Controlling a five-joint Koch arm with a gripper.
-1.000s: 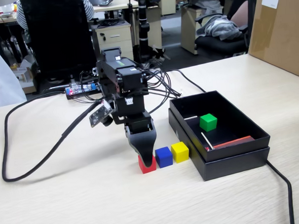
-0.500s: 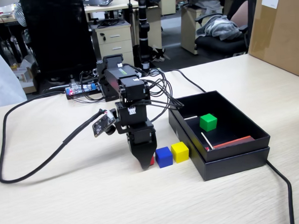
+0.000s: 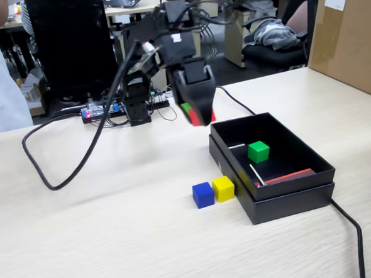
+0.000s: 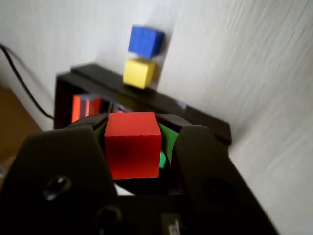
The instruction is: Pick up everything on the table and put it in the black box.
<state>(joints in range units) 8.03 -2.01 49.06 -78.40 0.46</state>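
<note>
**Red cube carried toward the box**

A red cube [image 4: 132, 144] is clamped between the jaws of the gripper [image 3: 198, 115], held in the air just beside the black box [image 3: 290, 199], where a green cube [image 3: 259, 151] lies. A short carry over the rim, then release, is called for. The yellow cube [image 3: 224, 188] and blue cube [image 3: 203, 194] are left on the table [image 3: 116, 244].

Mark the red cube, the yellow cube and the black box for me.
red cube [image 4: 132, 144], wrist view, front face.
yellow cube [image 3: 224, 187], fixed view, top face.
black box [image 3: 290, 202], fixed view, front wall.
</note>
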